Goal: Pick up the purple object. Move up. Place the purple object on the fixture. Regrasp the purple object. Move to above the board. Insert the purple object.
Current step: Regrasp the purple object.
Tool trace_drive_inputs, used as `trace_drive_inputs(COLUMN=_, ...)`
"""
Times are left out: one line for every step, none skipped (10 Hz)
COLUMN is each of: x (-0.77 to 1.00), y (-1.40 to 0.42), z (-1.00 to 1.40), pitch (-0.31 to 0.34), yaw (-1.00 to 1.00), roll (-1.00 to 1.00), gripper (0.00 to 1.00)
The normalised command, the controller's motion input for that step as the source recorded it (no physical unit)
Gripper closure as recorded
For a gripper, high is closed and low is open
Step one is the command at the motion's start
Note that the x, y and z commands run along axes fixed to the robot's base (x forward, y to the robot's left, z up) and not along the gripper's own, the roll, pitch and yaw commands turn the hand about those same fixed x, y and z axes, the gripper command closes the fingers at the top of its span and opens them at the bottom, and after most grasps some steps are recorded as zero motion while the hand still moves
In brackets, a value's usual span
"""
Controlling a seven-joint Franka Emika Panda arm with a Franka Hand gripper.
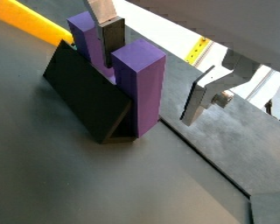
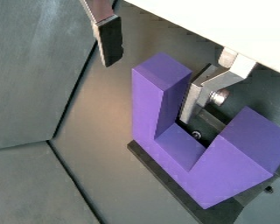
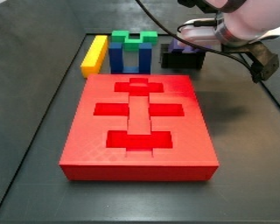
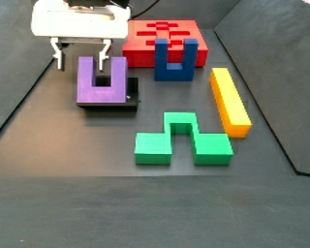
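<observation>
Gripper (image 4: 82,62) spread, straddling one prong of purple object (image 4: 101,85), fingers (image 2: 109,39) not clamping. Purple object upright on fixture (image 4: 129,100), prongs up. Blue block (image 4: 173,58) and board (image 4: 178,32) just behind; yellow bar (image 4: 229,101) beside; green block (image 4: 181,140) nearer.

Yellow bar (image 4: 229,101), upright blue block (image 4: 174,59) and flat green block (image 4: 181,137), close together on the dark floor (image 4: 80,184)

Purple object (image 4: 102,83) upright on fixture (image 4: 129,98), prongs up, left of frame; gripper (image 4: 82,64) over it; red board (image 4: 170,37) top centre.
</observation>
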Motion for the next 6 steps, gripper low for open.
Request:
trace_drive_inputs(x=0.0, y=0.0, z=0.0, pitch=0.0, yaw=0.0, roll=0.0, gripper=1.0)
trace_drive_inputs(x=0.0, y=0.0, z=0.0, pitch=0.0, yaw=0.0, roll=0.0, gripper=1.0)
trace_drive_inputs(x=0.0, y=0.0, z=0.0, pitch=0.0, yaw=0.0, roll=0.0, gripper=1.0)
trace_drive_inputs(x=0.0, y=0.0, z=0.0, pitch=0.0, yaw=0.0, roll=0.0, gripper=1.0)
trace_drive_inputs(x=0.0, y=0.0, z=0.0, pitch=0.0, yaw=0.0, roll=0.0, gripper=1.0)
trace_drive_inputs(x=0.0, y=0.0, z=0.0, pitch=0.0, yaw=0.0, roll=0.0, gripper=1.0)
